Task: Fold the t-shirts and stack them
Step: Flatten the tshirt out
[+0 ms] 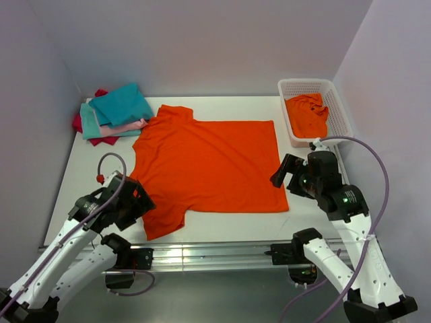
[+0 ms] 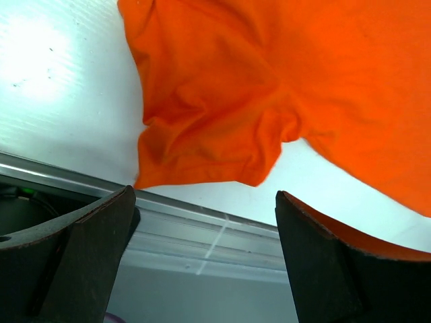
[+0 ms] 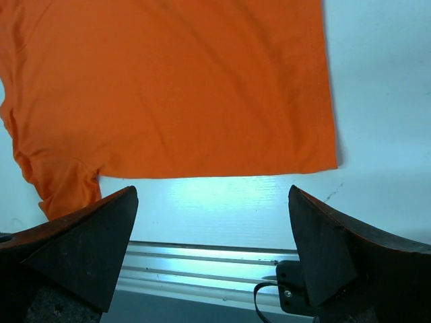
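Observation:
A bright orange t-shirt (image 1: 209,165) lies spread flat mid-table, collar to the left; its near sleeve (image 2: 209,134) is rumpled by the front edge. My left gripper (image 1: 138,198) hovers open and empty above that sleeve. My right gripper (image 1: 283,171) is open and empty just beyond the shirt's right hem, whose corner (image 3: 323,158) shows in the right wrist view. Folded teal (image 1: 121,104), pale pink (image 1: 124,126) and crimson (image 1: 101,140) t-shirts are stacked at the back left. Another orange t-shirt (image 1: 306,114) lies crumpled in the basket.
A white lattice basket (image 1: 340,111) stands at the back right. An aluminium rail (image 1: 215,252) runs along the table's front edge. Walls close in the back and both sides. A cable loop (image 1: 111,161) rises from the left arm.

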